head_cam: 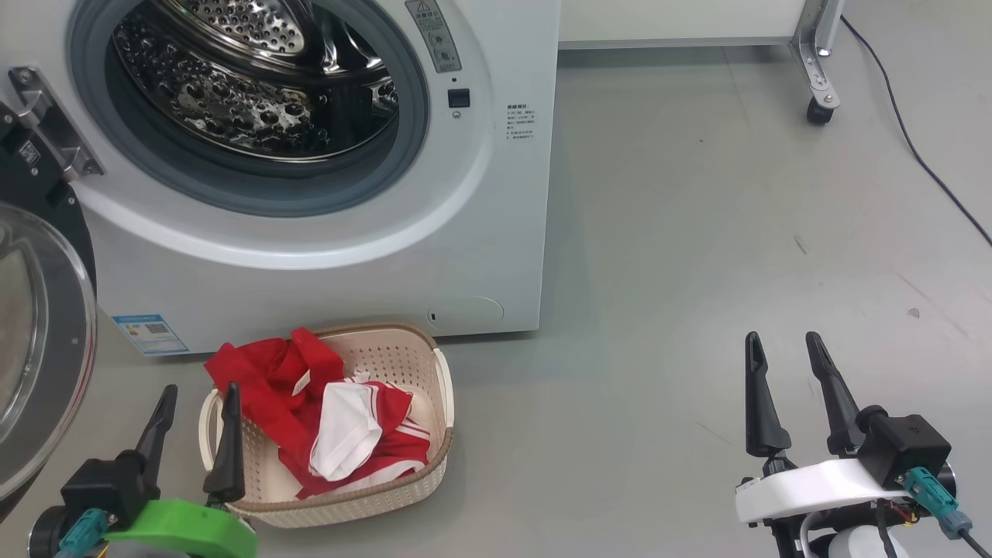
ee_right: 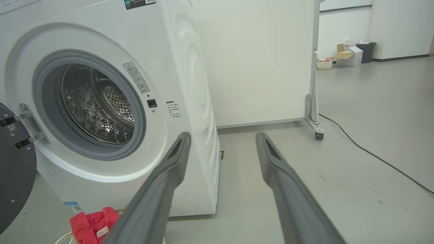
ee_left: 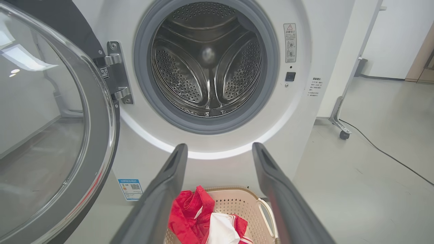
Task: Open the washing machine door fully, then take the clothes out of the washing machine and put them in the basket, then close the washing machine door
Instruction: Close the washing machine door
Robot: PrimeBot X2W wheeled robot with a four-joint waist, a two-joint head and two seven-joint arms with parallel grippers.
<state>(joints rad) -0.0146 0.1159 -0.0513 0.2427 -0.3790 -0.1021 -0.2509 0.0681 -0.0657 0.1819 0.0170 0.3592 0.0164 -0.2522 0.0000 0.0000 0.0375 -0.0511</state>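
Open lab or test hall
washing machine (head_cam: 488, 232) on bare grey floor (head_cam: 736, 232); white partition (ee_right: 257, 61) on castors (ee_right: 318, 135); loose cable (ee_right: 373, 155); cardboard box (ee_right: 349, 56) by far wall (ee_right: 396, 27)

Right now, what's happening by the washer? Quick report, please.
Left gripper and right gripper open, holding nothing. Red clothes in the basket, drum looks empty, door wide open. Basket sits low before the washer; door's swing looks free.

The washing machine door (head_cam: 39, 349) runs off the head view's left edge. The text sticker (head_cam: 520, 124) is too small to read.
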